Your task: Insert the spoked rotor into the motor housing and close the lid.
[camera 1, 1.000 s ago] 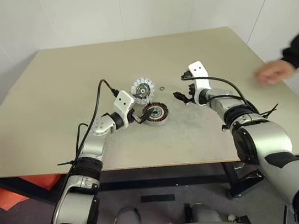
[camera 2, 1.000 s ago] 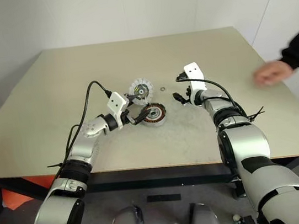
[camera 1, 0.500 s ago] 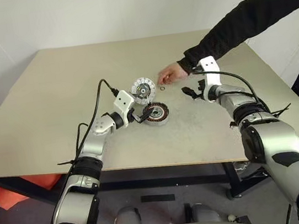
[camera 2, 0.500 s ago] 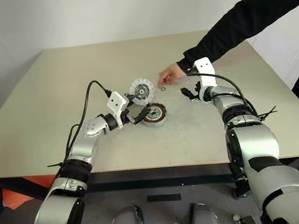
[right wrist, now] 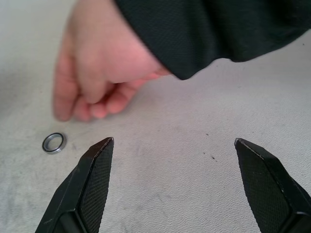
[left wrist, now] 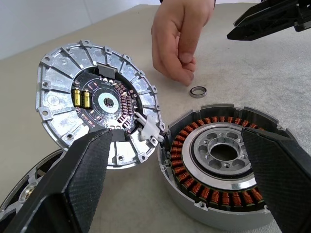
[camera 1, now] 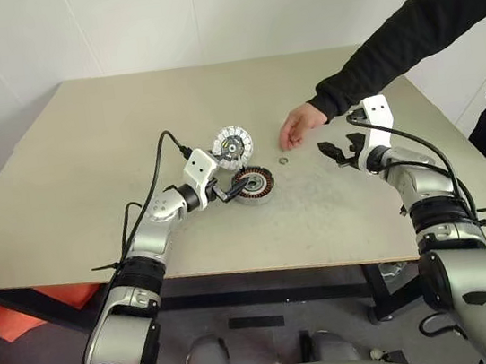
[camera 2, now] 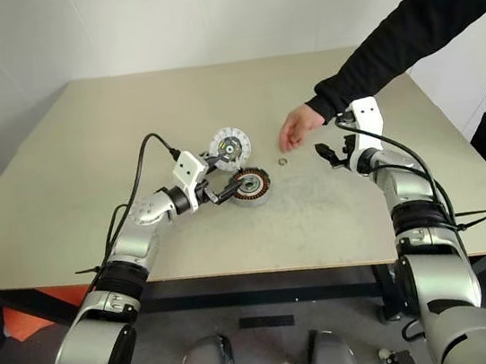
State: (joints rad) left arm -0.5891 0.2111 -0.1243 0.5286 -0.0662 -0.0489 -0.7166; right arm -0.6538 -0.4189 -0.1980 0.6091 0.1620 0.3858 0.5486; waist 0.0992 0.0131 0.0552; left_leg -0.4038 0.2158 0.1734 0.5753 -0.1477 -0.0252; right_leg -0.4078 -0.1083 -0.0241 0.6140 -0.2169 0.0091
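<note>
Left wrist view | motor housing (left wrist: 221, 165) flat on table (camera 1: 87, 168), axis vertical, open face up | both jaws wide, empty

left arm: bent, reaching in from lower left toward mid-frame, wrist level | left gripper (camera 1: 223, 191): fingers spread wide, holding nothing | right arm: reaching up from lower right, elbow bent | right gripper (camera 1: 336, 151): right of centre, tipped slightly down, fingers wide apart, empty
</note>
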